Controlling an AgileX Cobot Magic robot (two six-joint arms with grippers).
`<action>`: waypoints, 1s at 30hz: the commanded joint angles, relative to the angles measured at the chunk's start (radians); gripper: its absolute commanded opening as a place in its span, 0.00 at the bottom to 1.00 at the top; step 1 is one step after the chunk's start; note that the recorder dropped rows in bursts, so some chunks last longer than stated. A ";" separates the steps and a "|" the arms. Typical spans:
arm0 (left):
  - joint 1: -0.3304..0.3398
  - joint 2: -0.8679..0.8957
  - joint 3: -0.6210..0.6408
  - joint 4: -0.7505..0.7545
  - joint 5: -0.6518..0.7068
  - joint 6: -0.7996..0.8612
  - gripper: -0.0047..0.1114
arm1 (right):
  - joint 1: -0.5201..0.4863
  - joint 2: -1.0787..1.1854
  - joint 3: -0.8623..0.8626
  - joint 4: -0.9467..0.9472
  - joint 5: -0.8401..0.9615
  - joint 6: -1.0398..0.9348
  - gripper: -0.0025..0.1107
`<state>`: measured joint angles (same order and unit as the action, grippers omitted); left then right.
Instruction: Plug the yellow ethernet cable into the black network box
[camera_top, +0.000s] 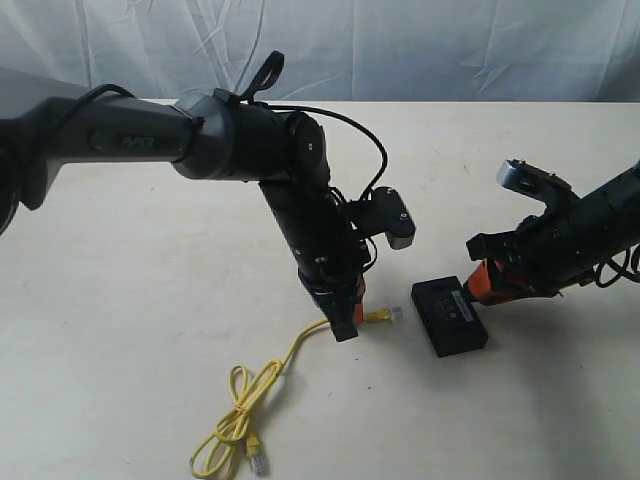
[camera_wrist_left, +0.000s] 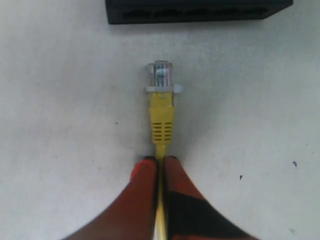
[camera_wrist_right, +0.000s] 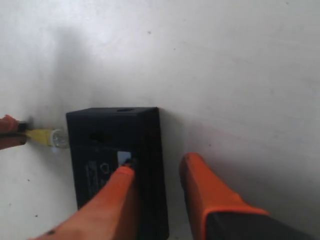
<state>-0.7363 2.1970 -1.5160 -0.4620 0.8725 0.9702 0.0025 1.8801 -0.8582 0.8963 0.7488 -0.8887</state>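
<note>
Cream table (camera_top: 130, 330), white drape (camera_top: 400, 50); left fingers (camera_wrist_left: 145, 185) pinch yellow cable (camera_wrist_left: 161, 120), right fingers (camera_wrist_right: 210, 195) spread beside black box (camera_wrist_right: 115, 135).

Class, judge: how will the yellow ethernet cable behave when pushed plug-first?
The yellow ethernet cable is probably floppy: its tail lies in loose loops. The short stub beyond the left pincer looks straight, so it may hold.

Soft, even light, faint shadows; the right gripper (camera_wrist_right: 157, 167) blurs near the lens.
</note>
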 joint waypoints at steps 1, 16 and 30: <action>-0.004 -0.010 0.001 0.000 0.009 -0.007 0.04 | -0.002 -0.012 -0.016 0.005 0.051 -0.001 0.30; -0.004 -0.010 0.001 -0.005 0.003 -0.007 0.04 | -0.001 0.047 -0.016 0.020 0.053 -0.001 0.30; -0.004 -0.010 0.001 -0.016 -0.001 -0.004 0.04 | -0.001 0.069 -0.014 0.020 0.057 -0.001 0.13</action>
<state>-0.7363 2.1970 -1.5160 -0.4661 0.8725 0.9684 0.0025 1.9352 -0.8739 0.9302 0.8216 -0.8864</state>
